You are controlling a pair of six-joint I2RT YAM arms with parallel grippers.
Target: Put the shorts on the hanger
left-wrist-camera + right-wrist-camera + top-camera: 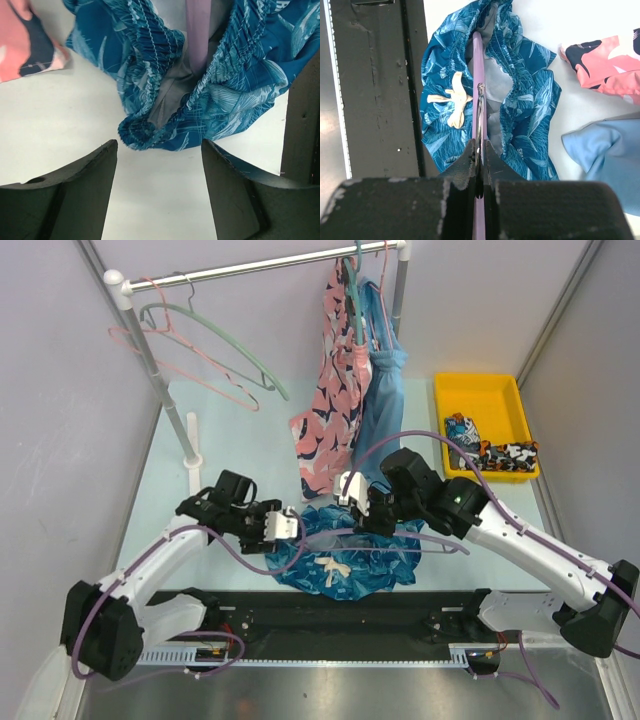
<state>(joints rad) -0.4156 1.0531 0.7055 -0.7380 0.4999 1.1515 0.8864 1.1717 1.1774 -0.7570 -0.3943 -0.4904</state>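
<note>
Small pale lettering printed on the shorts (530, 100) is too blurred to read.

We log shorts (340, 565) on surface (230, 455), near middle, between both arms. Hanger (477, 65) passes inside shorts' waist opening; its middle sits clamped between right fingers (465, 160). Left fingers (90, 175) spread apart, just before shorts' left waistband edge, not touching as far as we see. Behind shorts, patterned garment (335, 390) and plain garment (385, 400) hang from rail (260, 267), patterned left of plain, hems down at surface. Two spare hangers (222, 337) on rail's left part. Bin (478, 380) far right on surface, clothes (490, 448) inside.
</note>
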